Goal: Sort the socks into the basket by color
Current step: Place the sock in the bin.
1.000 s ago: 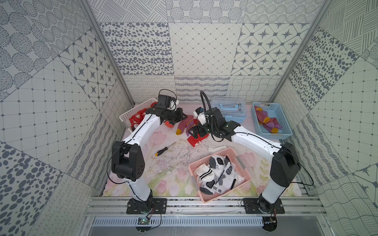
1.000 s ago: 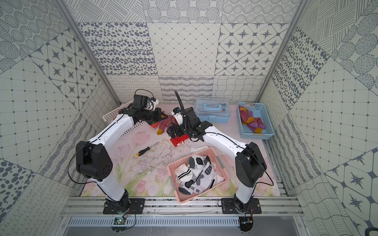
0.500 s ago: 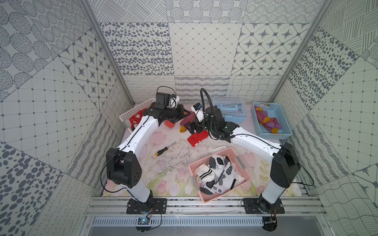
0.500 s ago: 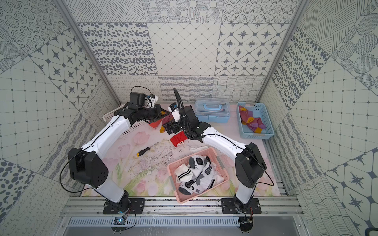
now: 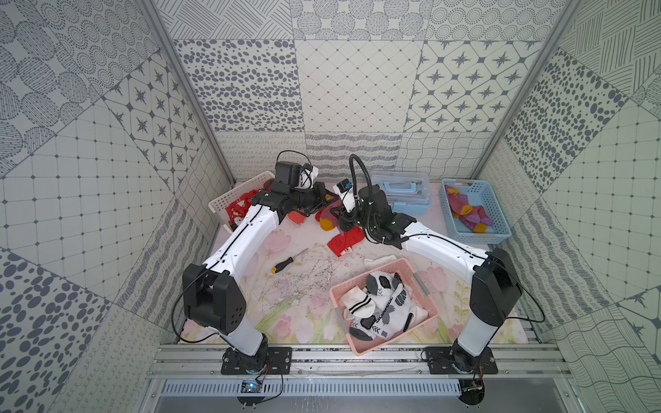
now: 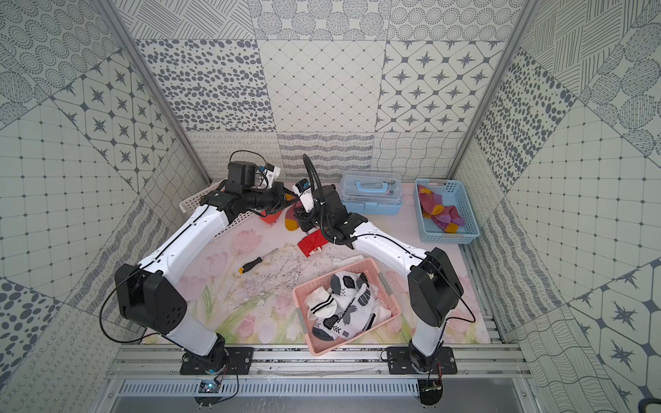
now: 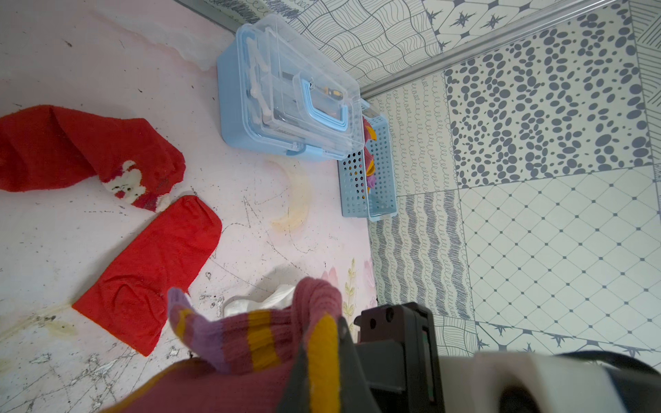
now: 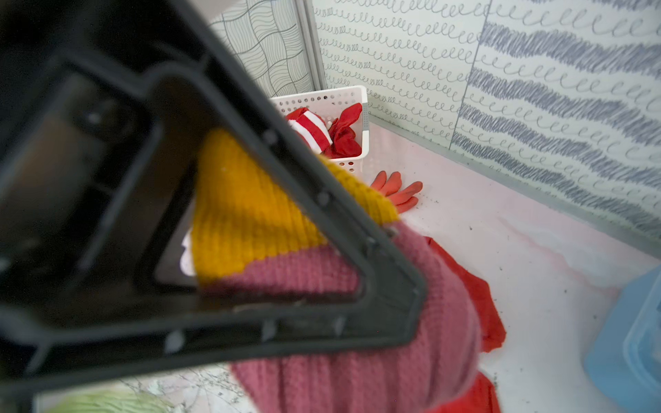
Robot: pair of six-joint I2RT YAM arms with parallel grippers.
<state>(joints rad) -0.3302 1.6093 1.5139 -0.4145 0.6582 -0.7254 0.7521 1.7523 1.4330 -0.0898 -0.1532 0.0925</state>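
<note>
Left wrist view is showing the left fingers (image 7: 322, 361) closing tight on a purple sock (image 7: 257, 343) with yellow stripes and a yellow toe, held off the bench (image 7: 268, 200). Right wrist view is showing the right fingers (image 8: 221, 221), also shut, pressing against the same knitted sock (image 8: 357, 357), so both arms are meeting over it near the back of the bench. Whether the right fingers are truly pinching the fabric is hard to tell.

Just beside the held sock, two red socks are lying flat on the bench: one plain (image 7: 153, 271), one with a white figure (image 7: 89, 153). An orange-red glove (image 8: 397, 191) is lying near a white basket (image 8: 361, 118) holding red striped socks.

In both top views, a blue basket (image 5: 499, 214) at the back right is holding purple and yellow socks, and a pink basket (image 5: 384, 343) at the front is holding white socks with dark marks. A clear-lidded blue box (image 5: 402, 195) is sitting between the arms and the blue basket. A screwdriver (image 5: 288, 261) is lying well apart, mid-bench.
</note>
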